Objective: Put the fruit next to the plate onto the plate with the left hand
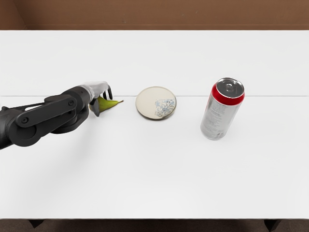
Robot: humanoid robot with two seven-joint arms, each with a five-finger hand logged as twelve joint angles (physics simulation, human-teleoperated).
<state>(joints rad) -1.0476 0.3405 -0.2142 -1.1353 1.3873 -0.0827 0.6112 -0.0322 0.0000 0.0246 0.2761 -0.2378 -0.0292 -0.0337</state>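
- The white surface (154, 183) filled nearly everything I could see, with a faint line crossing it from side to side just behind the objects and a strip of brown wall (154, 14) beyond its far edge.
- The left arm (43, 118), dark grey and heavily jointed, came in from the left edge and reached out low over the surface towards the middle.
- A drinks can (221, 113) stood upright on the right side, well apart from everything else. Its body was silver, with a red band below the rim and the pull tab showing on its top.
- A small round plate (148, 98) lay flat near the centre, between the can and the arm. It was pale cream, with a blue-grey pattern on its right part, and it carried nothing.
- The left robot hand (99, 93), light grey at the wrist and dark at the fingers (109, 92), sat just left of the plate. Its fingers were curled down and wrapped around the fruit, with the thumb on the near side.
- The fruit (112, 103) was yellow-green and tapered. It lay low on the surface beside the plate's left edge, its pointed end poking out of the hand towards the plate without reaching it.
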